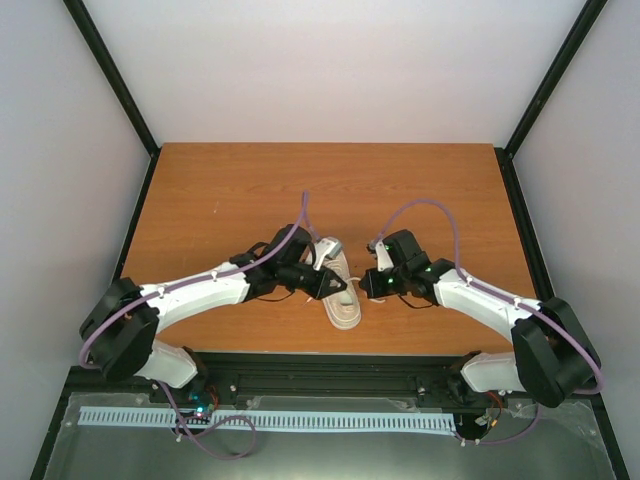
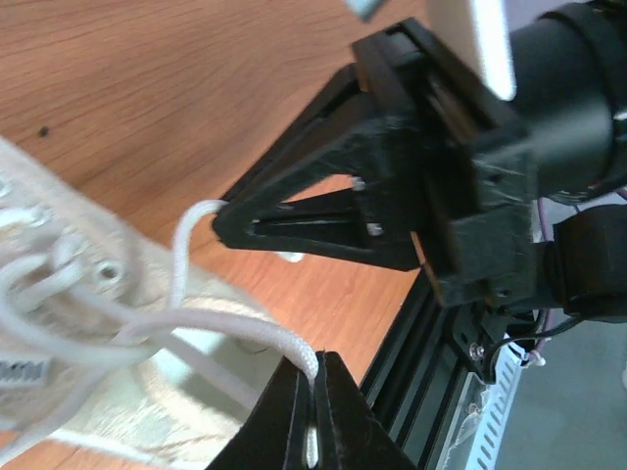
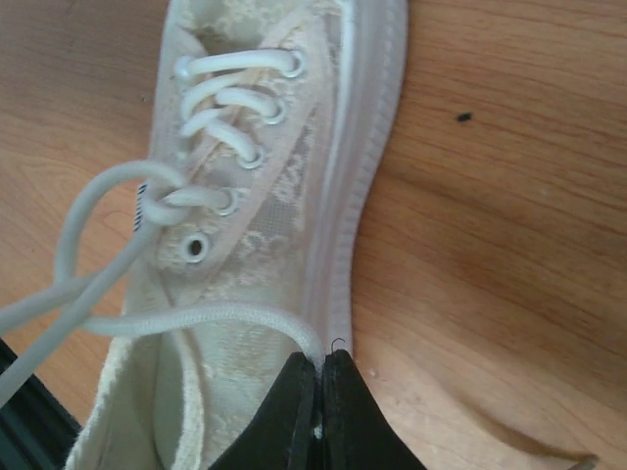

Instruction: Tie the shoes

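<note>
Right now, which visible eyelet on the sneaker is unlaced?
The end eyelet, nearest the sneaker opening; the four toward the toe all carry lace.

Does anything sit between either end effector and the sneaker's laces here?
Nothing visible does. The left end effector is shut directly on one lace strand over the sneaker. The right end effector pinches a second strand near the sole.
</note>
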